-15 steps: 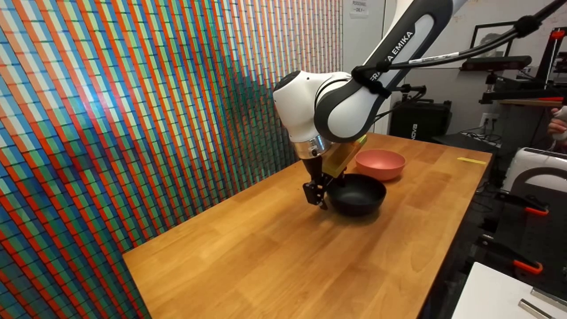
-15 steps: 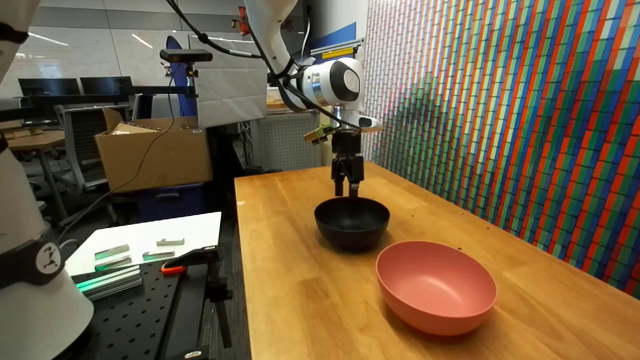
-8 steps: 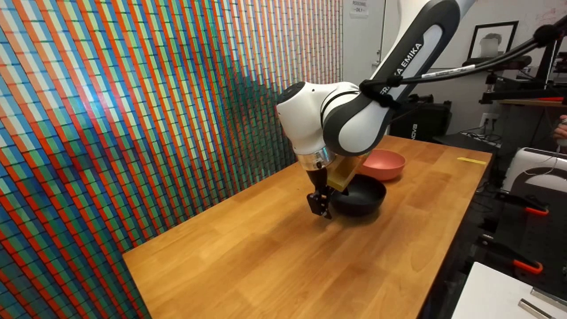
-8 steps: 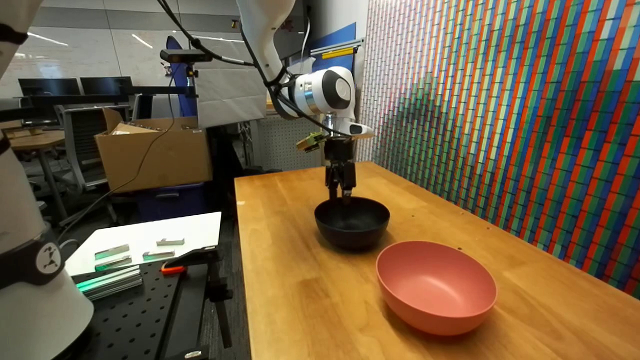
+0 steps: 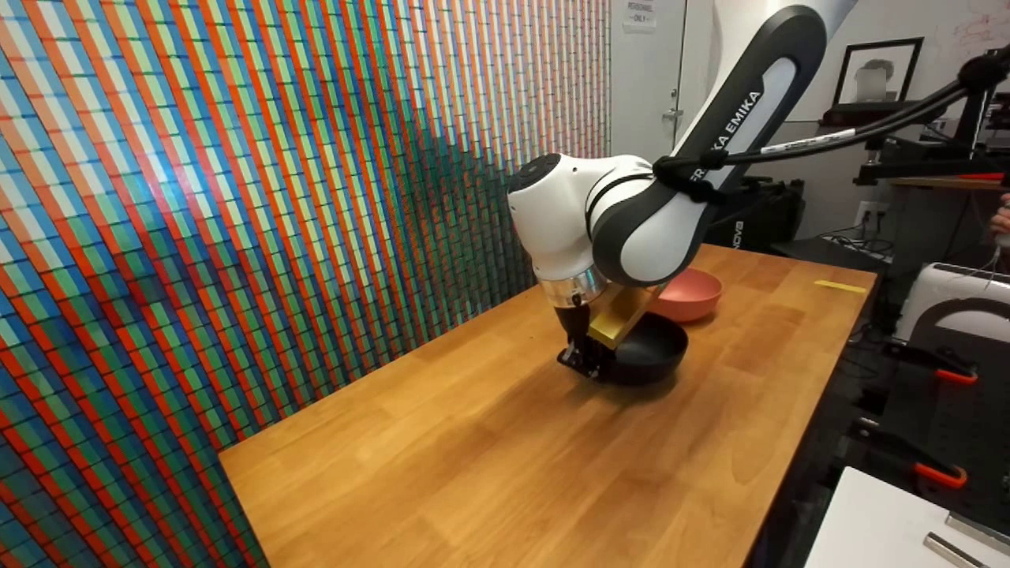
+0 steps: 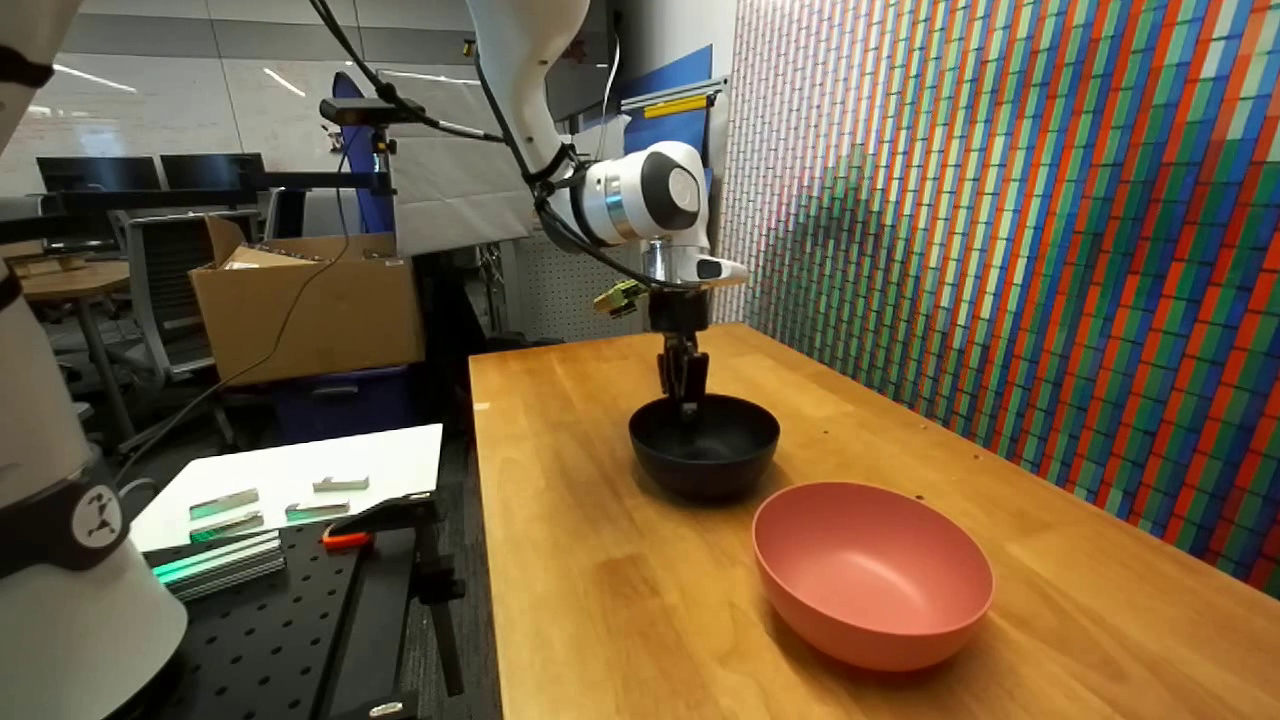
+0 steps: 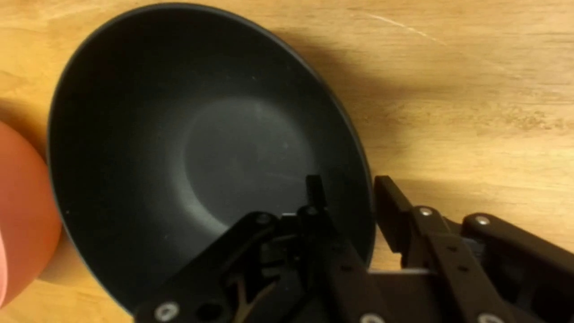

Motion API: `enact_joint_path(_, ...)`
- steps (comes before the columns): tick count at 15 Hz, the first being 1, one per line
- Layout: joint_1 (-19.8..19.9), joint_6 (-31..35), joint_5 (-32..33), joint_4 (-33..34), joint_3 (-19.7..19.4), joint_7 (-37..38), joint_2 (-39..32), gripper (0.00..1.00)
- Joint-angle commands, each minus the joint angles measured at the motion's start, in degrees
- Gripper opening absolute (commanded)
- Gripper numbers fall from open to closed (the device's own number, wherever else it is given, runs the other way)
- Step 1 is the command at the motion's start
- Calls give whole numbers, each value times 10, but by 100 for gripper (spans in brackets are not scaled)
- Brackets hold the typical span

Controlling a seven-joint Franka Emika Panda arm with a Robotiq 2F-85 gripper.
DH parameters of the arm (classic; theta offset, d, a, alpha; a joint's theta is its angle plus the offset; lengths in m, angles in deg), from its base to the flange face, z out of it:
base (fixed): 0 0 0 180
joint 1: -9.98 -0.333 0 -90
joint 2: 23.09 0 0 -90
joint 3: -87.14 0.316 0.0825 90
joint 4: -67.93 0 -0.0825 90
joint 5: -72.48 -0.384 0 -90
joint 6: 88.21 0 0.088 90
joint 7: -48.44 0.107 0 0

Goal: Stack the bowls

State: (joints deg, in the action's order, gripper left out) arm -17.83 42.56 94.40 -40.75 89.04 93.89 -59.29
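Wrist view: our gripper [image 7: 349, 181], spread, straddles the rim of the black bowl [image 7: 210, 148] on the table [image 7: 471, 112], the pink bowl [image 7: 27, 211] near its opposite side. We judge the black one light, stiff, slick; pinch its rim.

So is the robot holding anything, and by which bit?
Nothing yet, I think: the gripper is open across the rim of the black bowl, with a gap showing on the inside.

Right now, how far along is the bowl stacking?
Looks done: the gripper is at the black bowl, straddling its rim. In hand: probably the grasp, with the jaws not yet shut. Left: lifting and stacking; the pink bowl sits empty beside it on the table.
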Motion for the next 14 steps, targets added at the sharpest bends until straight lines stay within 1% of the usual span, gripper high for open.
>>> enact_joint_path(1,-3,16,14,-27,-13,15,25,5)
enact_joint_path(2,-2,15,14,-29,-13,11,27,1)
enact_joint_path(4,2,12,10,-30,-12,4,29,0)
enact_joint_path(5,3,12,11,-32,-13,4,30,3)
enact_joint_path(6,2,9,13,-33,-14,3,32,3)
enact_joint_path(10,1,1,19,-29,-17,2,43,3)
enact_joint_path(14,2,-7,29,-28,-17,2,69,3)
